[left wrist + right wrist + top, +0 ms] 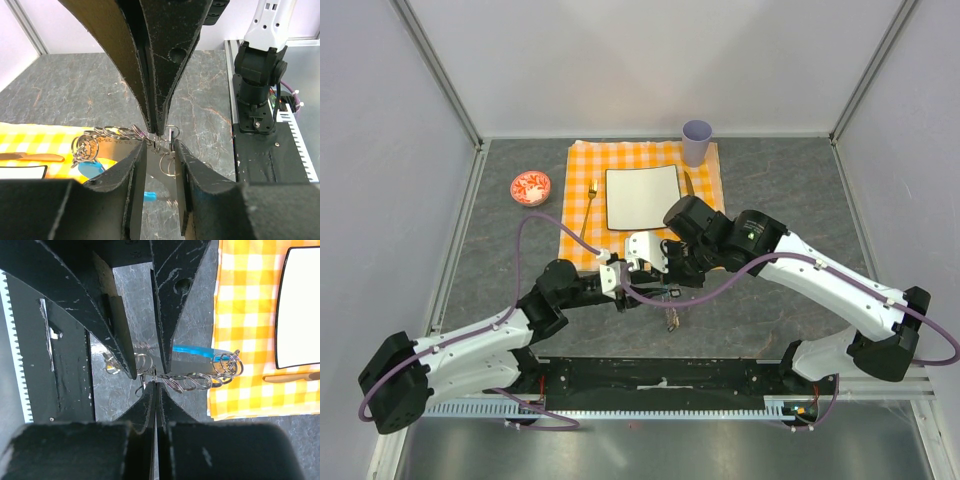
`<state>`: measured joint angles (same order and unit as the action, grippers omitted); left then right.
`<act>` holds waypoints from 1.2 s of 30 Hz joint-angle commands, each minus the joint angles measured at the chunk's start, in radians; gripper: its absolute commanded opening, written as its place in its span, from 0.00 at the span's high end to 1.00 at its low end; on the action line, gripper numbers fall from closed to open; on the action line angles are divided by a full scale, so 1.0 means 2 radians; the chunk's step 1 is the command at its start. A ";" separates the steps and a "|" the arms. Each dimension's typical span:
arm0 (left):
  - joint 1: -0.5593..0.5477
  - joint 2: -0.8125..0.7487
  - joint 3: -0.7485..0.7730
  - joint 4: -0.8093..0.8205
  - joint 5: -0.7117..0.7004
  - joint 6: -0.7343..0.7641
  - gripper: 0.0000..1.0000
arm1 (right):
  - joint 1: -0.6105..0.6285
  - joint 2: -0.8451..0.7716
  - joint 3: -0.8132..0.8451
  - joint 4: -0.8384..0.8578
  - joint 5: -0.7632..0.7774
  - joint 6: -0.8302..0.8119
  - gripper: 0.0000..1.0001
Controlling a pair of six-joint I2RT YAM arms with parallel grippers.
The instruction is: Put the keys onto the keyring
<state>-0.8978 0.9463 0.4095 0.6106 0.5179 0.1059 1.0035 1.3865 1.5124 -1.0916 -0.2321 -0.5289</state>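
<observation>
1. Right gripper (156, 390) is clenched on the keyring (192, 381); its blue tag (195, 351) trails over the checked cloth's (250, 315) near edge.
2. Left gripper (161, 150) has its jaws apart, straddling the rings.
3. Keys (672, 318) are just nearer, mid-table.

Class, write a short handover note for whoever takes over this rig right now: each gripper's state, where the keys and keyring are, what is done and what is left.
Right gripper: shut on the keyring, pinching it partway along its chain.
Left gripper: jaws apart around the ring end; no clear grip.
Blue tag: at the edge of the checked cloth.
The keys: on the near side, just below where the grippers meet.
Done: keyring gripped.
Left: threading the keys; whether any is already on cannot be told.
</observation>
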 commanded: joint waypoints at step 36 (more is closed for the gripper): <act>0.001 0.017 0.032 0.037 -0.021 -0.045 0.98 | 0.002 -0.057 -0.057 0.127 -0.014 0.034 0.82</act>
<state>-0.8925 0.9924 0.4484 0.5697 0.5678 0.1188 0.9901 1.3514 1.4559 -1.0519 -0.2737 -0.4988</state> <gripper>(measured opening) 0.026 0.079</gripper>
